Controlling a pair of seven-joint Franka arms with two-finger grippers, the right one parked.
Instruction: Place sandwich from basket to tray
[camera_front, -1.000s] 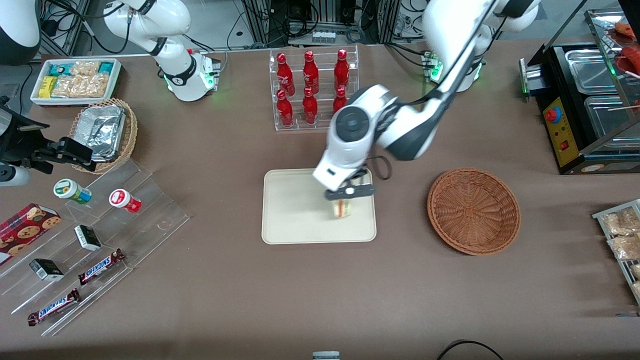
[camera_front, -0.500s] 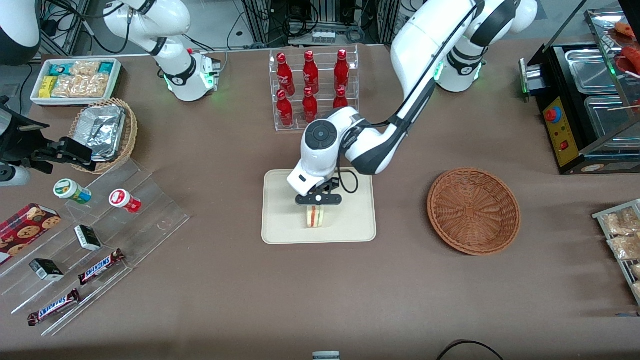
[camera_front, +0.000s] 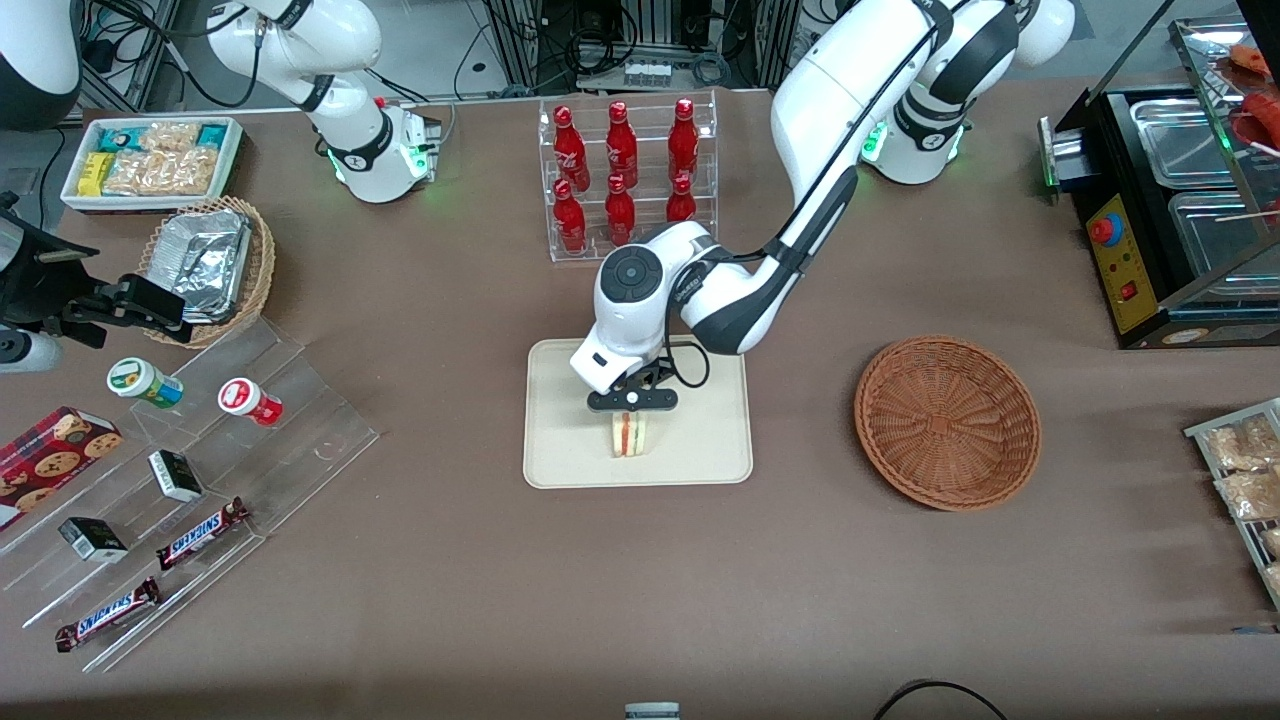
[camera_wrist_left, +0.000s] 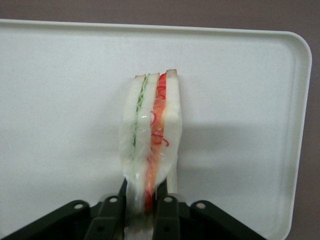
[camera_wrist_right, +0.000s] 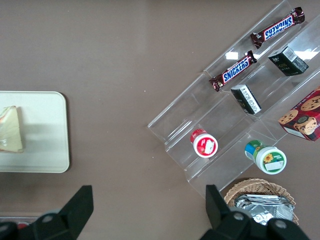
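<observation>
Black tool (camera_front: 630, 412) around sandwich (camera_front: 629, 436)

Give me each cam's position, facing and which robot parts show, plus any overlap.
Front: high, facing both arms; left arm's gripper holds the triangular white-bread sandwich over the cream rectangular tray.
Left wrist: looks along its fingers, shut on the sandwich, tray below.
Right wrist: looks down; own fingers show.
All three share sandwich and tray.

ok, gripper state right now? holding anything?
Gripper: shut on the sandwich, which it holds edge-up over the tray. The basket has nothing in it.
</observation>
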